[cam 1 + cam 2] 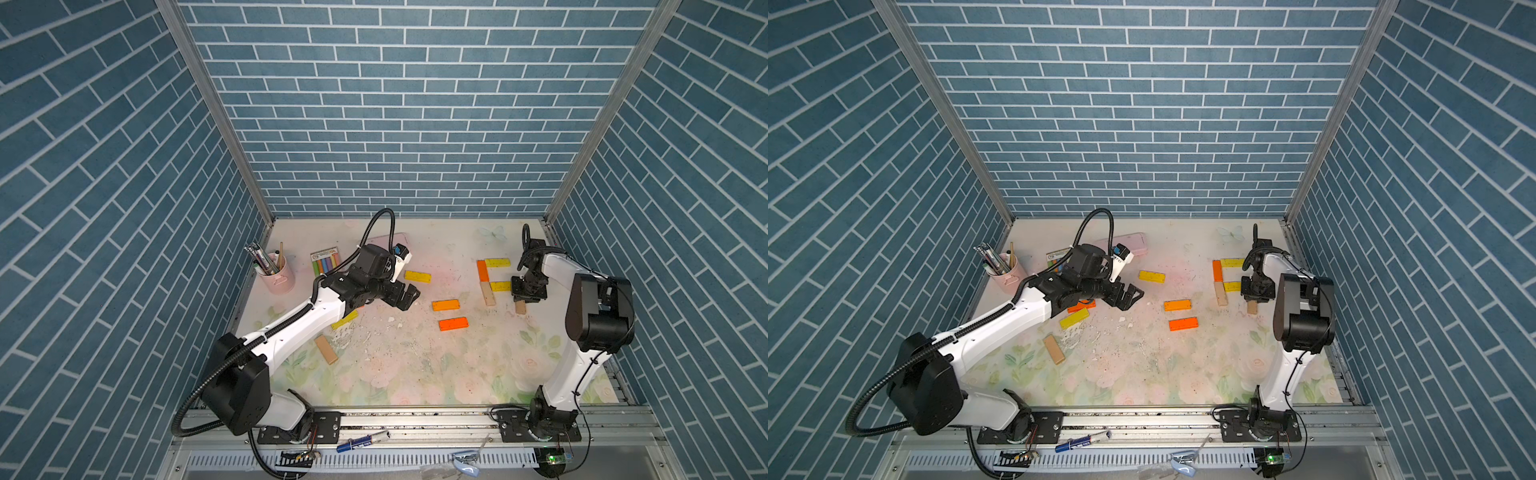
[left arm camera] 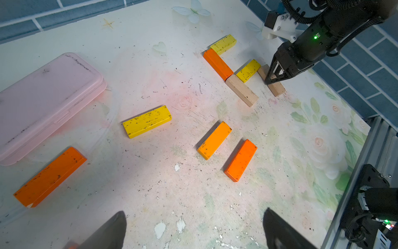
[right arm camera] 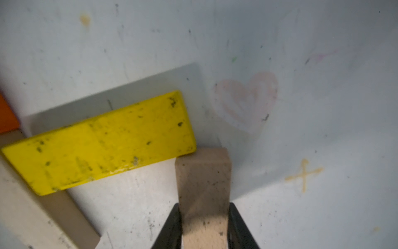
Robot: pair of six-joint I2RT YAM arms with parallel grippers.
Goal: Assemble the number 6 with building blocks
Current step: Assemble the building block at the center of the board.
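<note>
Closest to the right wrist camera is the held tan block (image 3: 203, 194). The right jaws are clamped on its two long sides. Its far end comes right up to a corner of the middle yellow block (image 3: 103, 142). I cannot tell if they touch, or if the held tan block rests on the counter (image 1: 395, 374).

All this is near the right edge of the counter, toward the back. An orange block (image 1: 482, 270) and a second tan block (image 1: 488, 294) lie end to end in a line there. A back yellow block (image 1: 497, 262) sticks out from the orange one's far end toward the right edge. The middle yellow block sticks out the same way from where orange and tan meet.

Three blocks lie apart near the middle of the counter: a loose yellow block (image 1: 417, 276), a light orange block (image 1: 445, 305) and a dark orange block (image 1: 453, 324).

The left jaws are wide apart and hold nothing. They hang over the counter, left of the middle. A pink case (image 2: 47, 101) lies near the back edge.
</note>
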